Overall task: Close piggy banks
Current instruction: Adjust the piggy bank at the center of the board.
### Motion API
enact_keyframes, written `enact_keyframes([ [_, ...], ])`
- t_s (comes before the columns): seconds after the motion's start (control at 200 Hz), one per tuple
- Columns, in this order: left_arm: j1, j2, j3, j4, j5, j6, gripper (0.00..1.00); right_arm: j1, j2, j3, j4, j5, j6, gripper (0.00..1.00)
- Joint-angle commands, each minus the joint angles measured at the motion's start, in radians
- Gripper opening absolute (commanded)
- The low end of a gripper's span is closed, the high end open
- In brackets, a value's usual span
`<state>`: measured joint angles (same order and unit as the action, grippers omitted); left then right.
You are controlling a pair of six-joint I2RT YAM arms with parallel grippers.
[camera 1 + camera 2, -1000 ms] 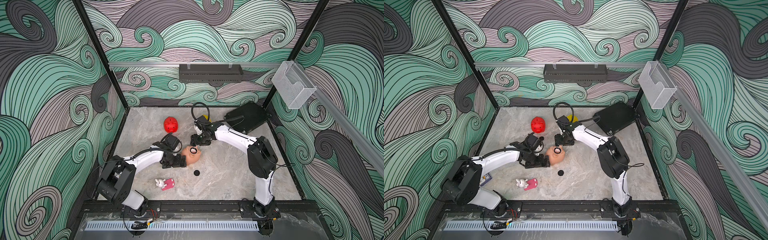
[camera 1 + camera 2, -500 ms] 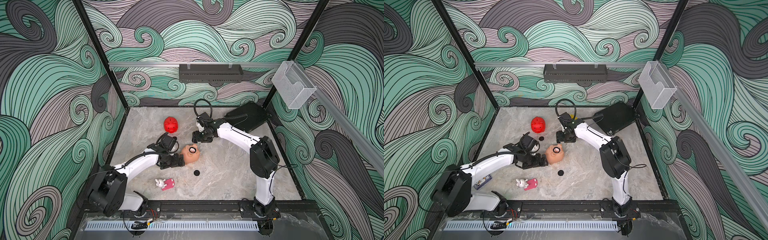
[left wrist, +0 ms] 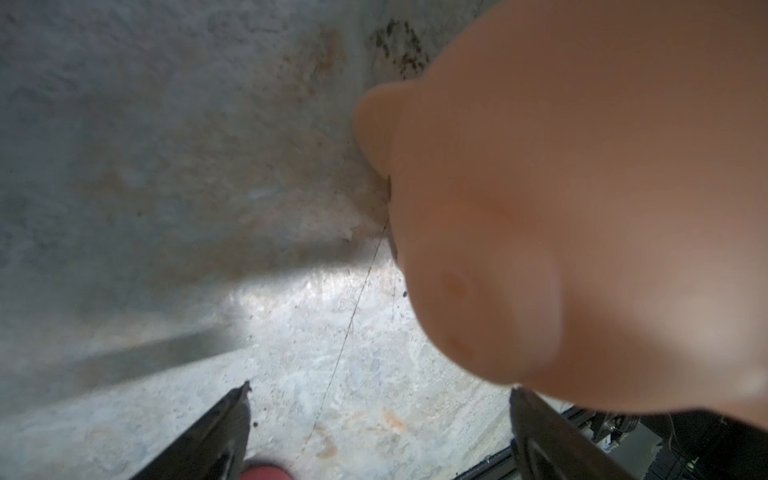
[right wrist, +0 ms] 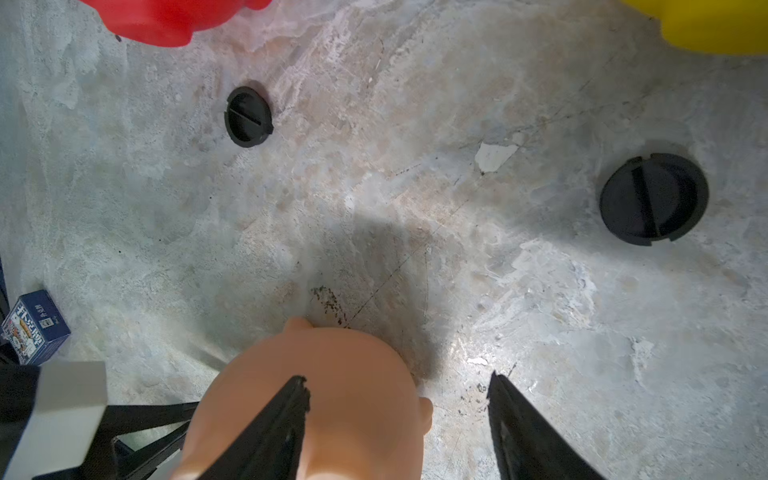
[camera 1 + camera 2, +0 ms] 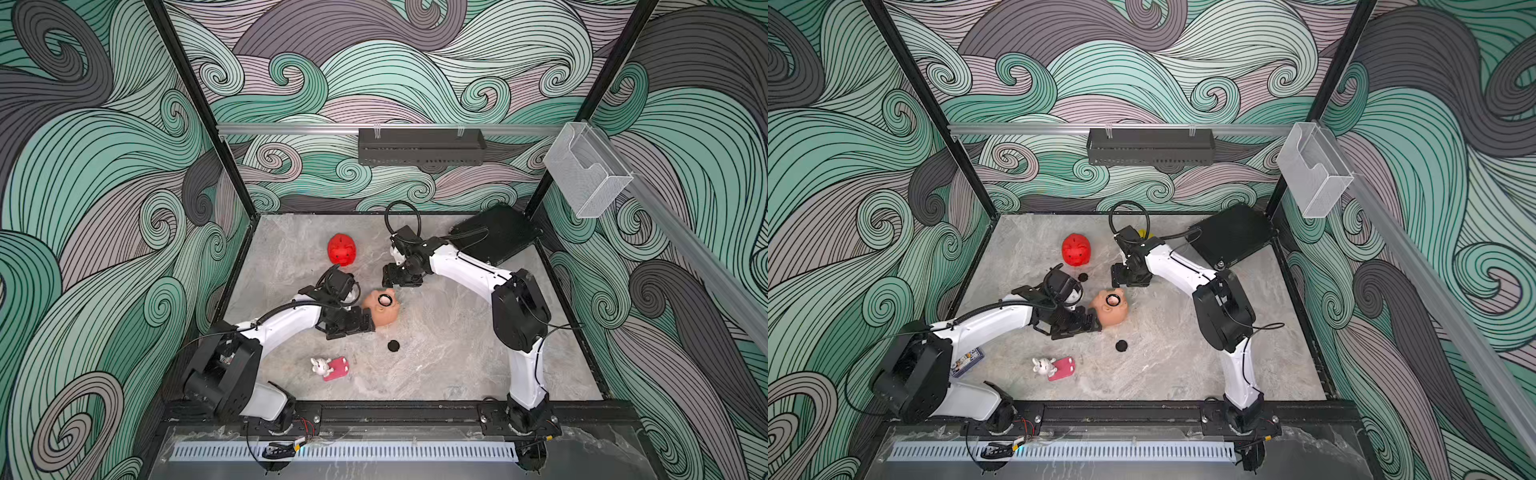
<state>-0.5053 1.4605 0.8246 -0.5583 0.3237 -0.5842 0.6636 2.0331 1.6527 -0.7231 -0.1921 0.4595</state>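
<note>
Three pigs, three loose black caps; none seated yet, as far as I can judge.

Peach pig (image 5: 381, 311) lies belly-up on the table (image 5: 436, 370) with its round hole (image 5: 385, 298) facing the ceiling. That makes sense, since a cap has to be pressed in from above. The hole shows a dark rim and a pale centre; it is too small to read, but probably open.

Left gripper (image 3: 380, 390): beside the pig, on the side toward the left arm's base. The jaws are spread wide, with bare floor between them. The pig sits just past one finger (image 3: 540, 432); contact is possible, but the wrist view is too blurred to tell. This reads as a brace against rolling, not a grip.

Right gripper (image 4: 399, 378): hovers over the pig's far side, jaws apart, nothing between them.

Caps:
- one (image 5: 393, 345) on the pig's near side
- one (image 5: 1083, 276) beyond the pig, toward the red pig (image 5: 342, 249)
- one (image 4: 653, 198) beyond the pig, toward the yellow pig (image 4: 715, 25), hidden under the right arm in both top views

Judgement: the next step is for the right gripper to fetch a cap, and the two far ones lie in its camera's sight. Risk: the round body tips off belly-up if nothing steadies it during the press.
</note>
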Motion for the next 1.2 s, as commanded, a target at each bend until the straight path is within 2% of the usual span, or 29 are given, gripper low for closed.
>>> enact_keyframes([
  [0.0, 0.007, 0.045, 0.042, -0.015, -0.022, 0.032, 0.96, 0.000, 0.001, 0.000, -0.030, -0.006, -0.015, 0.70],
  [0.395, 0.044, 0.087, 0.094, -0.059, -0.072, 0.071, 0.96, -0.013, -0.040, -0.049, -0.038, -0.004, -0.019, 0.70],
  [1.196, 0.137, 0.186, 0.216, -0.104, -0.085, 0.101, 0.96, -0.017, -0.145, -0.155, -0.037, -0.011, 0.022, 0.69],
])
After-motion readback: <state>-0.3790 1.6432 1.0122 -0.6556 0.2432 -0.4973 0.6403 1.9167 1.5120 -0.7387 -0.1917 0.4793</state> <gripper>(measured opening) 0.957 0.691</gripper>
